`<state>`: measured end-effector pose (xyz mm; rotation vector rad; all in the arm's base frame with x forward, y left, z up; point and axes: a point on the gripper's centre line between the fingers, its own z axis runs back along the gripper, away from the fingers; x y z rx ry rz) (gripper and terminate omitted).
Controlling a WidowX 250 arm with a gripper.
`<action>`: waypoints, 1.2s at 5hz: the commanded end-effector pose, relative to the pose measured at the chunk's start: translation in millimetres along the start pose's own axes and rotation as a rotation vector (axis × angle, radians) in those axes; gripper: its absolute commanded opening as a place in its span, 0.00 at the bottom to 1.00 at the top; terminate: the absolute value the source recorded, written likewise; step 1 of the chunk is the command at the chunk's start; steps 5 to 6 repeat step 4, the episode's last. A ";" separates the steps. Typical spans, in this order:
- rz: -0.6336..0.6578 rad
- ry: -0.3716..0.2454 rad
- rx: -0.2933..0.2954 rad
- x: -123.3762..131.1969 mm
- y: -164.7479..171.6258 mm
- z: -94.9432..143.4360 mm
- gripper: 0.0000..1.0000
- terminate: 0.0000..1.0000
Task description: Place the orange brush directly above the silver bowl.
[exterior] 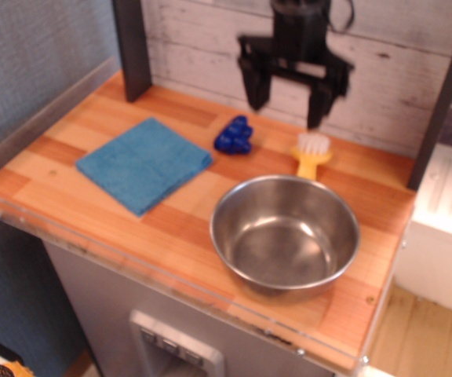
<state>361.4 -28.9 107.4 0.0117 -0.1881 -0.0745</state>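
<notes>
The orange brush [311,155] lies flat on the wooden counter, white bristles toward the back wall, its handle end touching or almost touching the far rim of the silver bowl [285,232]. The bowl stands empty at the front right of the counter. My gripper [286,98] is black, open wide and empty. It hangs above the counter behind the brush, its right finger [317,106] just above the bristles. The frame is slightly blurred.
A folded blue cloth [145,162] lies at the left. A blue bunch-of-grapes toy [235,135] sits left of the brush. A dark post [131,49] stands at the back left, another [442,94] at the right. A white plank wall backs the counter [69,141].
</notes>
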 end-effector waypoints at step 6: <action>0.044 -0.018 -0.023 -54.0 41.6 27.8 1.00 1.00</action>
